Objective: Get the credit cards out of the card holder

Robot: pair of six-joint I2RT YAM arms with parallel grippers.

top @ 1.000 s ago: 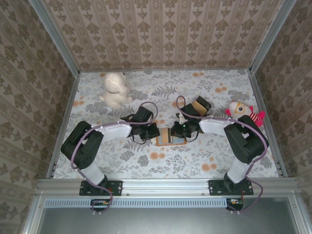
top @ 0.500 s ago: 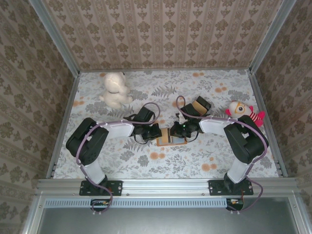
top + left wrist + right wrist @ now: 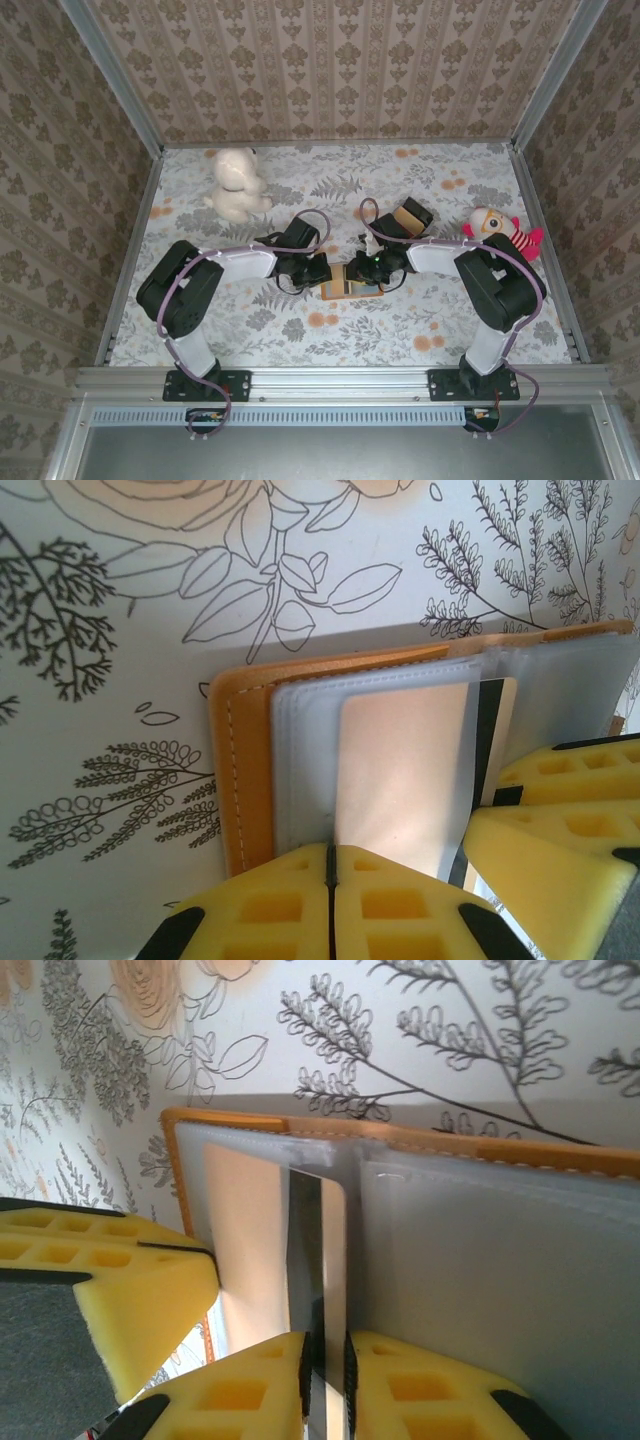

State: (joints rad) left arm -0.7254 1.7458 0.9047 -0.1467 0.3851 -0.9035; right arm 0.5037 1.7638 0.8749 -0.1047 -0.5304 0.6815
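Floral counter (image 3: 250,330), holder (image 3: 245,770) open flat on it, card (image 3: 400,770) partly out of holder's pocket. At holder's edge, left gripper (image 3: 330,865) clenched; right gripper (image 3: 325,1350) barely parted round card, grasp unclear. Risk: card slipping from a loose hold, or holder dragging along.

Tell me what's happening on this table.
Both arms are working on the open card holder. The left gripper, closed, rests at the edge of its pocket page, seemingly steadying it. The right gripper, jaws slightly apart, is at the striped end of a credit card that sticks partway out of that page.
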